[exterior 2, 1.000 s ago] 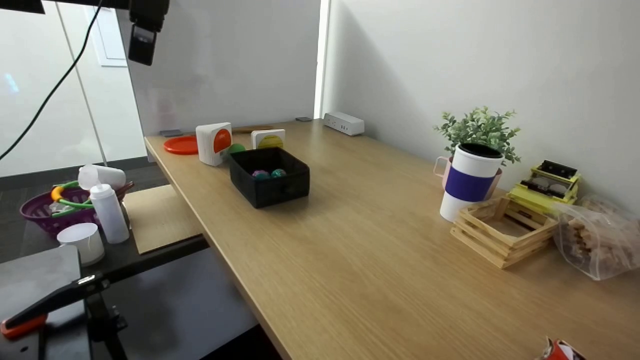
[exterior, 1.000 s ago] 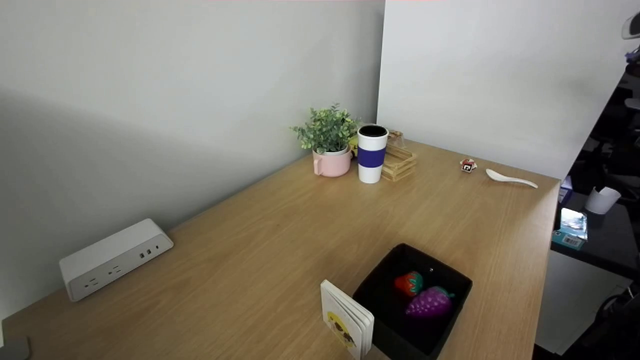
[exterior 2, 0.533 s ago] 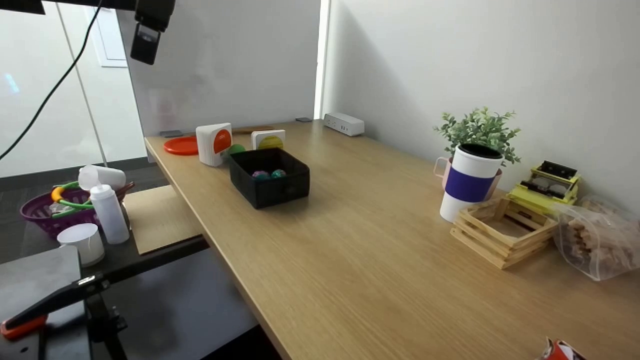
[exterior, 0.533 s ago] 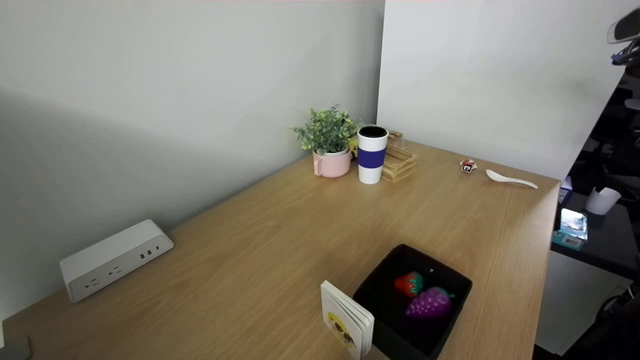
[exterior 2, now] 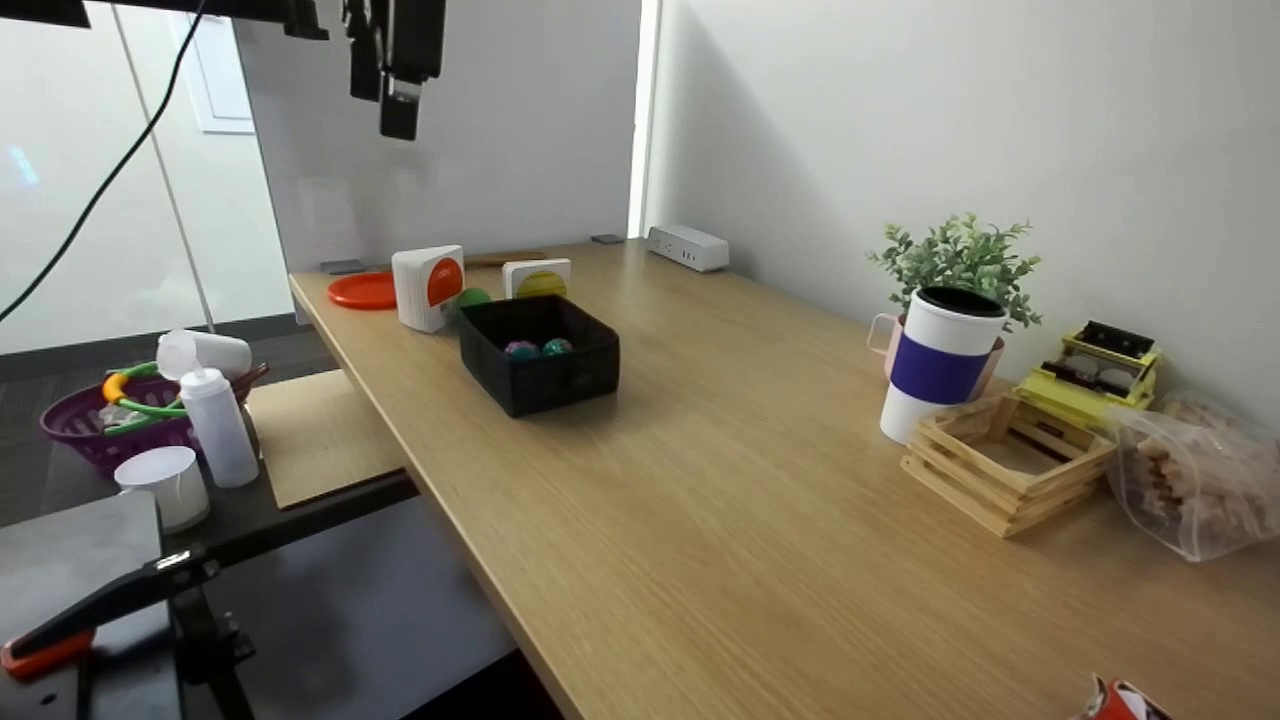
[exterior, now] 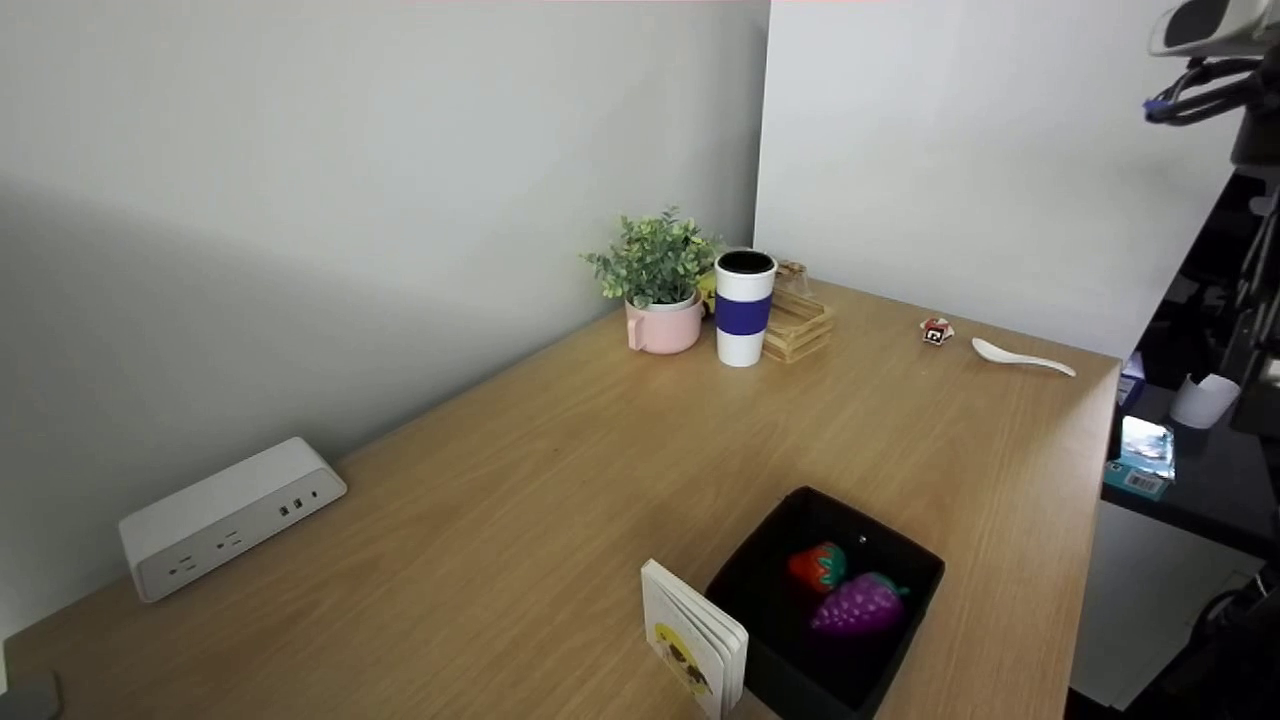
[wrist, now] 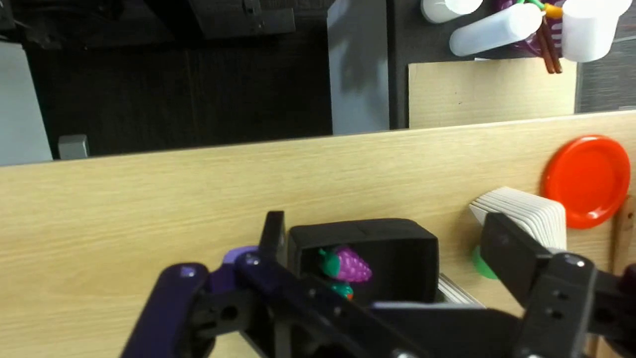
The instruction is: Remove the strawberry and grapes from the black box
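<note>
The black box [exterior 2: 565,380] rests on the table and shows in both exterior views. Inside it lie the red strawberry [exterior: 818,567] with its green cap and the purple grapes [exterior: 858,606], side by side. From the wrist, the grapes [wrist: 354,265] are plain to see, while the strawberry [wrist: 343,289] is mostly covered by my gripper's linkage. My gripper [wrist: 385,226] is open, its fingers wide apart with nothing between them. In an exterior view the gripper [exterior 2: 385,105] hangs high in the air, above and left of the box.
A small board book [exterior: 690,645] stands against the box. A thicker book [exterior 2: 428,290], a green object [exterior 2: 472,297] and a red plate [exterior 2: 362,290] are close behind. The cup [exterior 2: 945,360], wooden crate [exterior 2: 1010,490] and plant [exterior: 655,260] stand farther along the table.
The arm has come farther into both exterior views. The gripper has shifted rightward, nearer to the box, and its fingers have turned. The box and fruits have stayed in place.
</note>
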Motion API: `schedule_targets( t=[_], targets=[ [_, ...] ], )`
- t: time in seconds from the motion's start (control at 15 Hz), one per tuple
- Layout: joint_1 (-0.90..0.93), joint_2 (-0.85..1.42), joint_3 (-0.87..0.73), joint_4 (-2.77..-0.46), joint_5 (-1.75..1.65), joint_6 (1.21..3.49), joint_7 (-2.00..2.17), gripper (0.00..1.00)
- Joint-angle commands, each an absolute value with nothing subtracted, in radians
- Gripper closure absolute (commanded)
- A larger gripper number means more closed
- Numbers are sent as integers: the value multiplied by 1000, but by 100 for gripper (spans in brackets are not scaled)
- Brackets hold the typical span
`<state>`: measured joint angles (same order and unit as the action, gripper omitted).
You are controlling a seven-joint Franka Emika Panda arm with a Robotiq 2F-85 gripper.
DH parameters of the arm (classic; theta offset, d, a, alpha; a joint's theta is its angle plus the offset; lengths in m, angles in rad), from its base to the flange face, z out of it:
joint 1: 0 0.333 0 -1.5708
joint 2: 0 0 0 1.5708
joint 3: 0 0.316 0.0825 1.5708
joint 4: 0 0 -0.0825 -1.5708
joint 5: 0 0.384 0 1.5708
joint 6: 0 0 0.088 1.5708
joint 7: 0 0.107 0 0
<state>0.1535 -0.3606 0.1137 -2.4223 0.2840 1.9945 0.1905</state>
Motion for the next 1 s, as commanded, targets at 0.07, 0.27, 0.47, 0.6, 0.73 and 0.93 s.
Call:
schedule_targets(
  t=[0.07,0.27,0.47,0.6,0.73,0.93],
  targets=[
    [194,-225,106,-2360,365,2051,-19,0],
    [200,-123,107,-2291,375,1947,-123,0],
    [190,-69,114,-2246,386,1862,-174,0],
    [177,-89,111,-2263,504,1916,-94,0],
    [179,-89,122,-2275,484,1917,-105,0],
    [173,-67,118,-2264,466,1908,-151,0]
  ],
)
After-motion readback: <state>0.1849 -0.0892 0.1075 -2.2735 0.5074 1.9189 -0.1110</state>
